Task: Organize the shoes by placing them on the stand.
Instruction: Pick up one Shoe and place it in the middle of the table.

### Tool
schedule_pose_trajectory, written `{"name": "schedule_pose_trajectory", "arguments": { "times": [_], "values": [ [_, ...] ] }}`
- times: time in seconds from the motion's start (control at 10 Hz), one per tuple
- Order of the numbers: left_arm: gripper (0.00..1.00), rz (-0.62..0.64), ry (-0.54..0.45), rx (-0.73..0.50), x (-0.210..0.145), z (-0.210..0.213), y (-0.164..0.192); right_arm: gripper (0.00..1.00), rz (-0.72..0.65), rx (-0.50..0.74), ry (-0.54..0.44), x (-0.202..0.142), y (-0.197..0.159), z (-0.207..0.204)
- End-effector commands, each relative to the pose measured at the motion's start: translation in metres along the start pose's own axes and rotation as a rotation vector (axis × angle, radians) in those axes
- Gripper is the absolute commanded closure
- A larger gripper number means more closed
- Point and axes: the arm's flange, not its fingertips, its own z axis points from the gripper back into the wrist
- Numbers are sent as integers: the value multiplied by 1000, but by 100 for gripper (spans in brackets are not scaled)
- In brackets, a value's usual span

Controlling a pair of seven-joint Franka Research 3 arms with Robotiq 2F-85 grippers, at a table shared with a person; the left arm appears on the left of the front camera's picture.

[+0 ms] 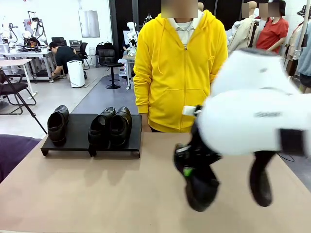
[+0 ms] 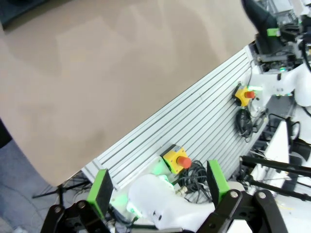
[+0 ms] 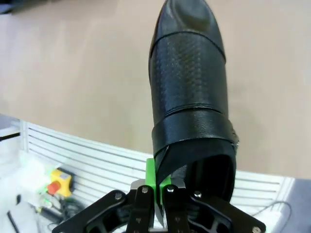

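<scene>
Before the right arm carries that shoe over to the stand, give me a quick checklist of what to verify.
1. Right fingers pinched on the shoe rim: ok.
2. Shoe lifted off the table: ok.
3. Free slot on the stand, between the single shoe and the pair: ok.
4. Left fingers open, back at the table's near edge: ok.
5. Person behind the table; hands clear: cannot tell.

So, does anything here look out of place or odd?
One glossy black leather loafer hangs away from the stand, pinched at its rim by the right gripper over the beige table. Three loafers sit on the low black stand, leaving a gap.
</scene>
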Motion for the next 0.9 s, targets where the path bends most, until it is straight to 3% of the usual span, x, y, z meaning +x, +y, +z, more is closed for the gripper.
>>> {"name": "schedule_pose_trajectory", "arguments": {
  "times": [0.0, 0.3, 0.8],
  "values": [
    [0, 12, 9, 3, 0, 3, -1, 100, -47, -28, -35, 44, 35, -41],
    [0, 12, 9, 3, 0, 3, -1, 100, -44, -15, -1, 77, 67, -113],
    [0, 12, 9, 3, 0, 3, -1, 100, -49, 12, 15, 85, 76, -146]
  ]
}}
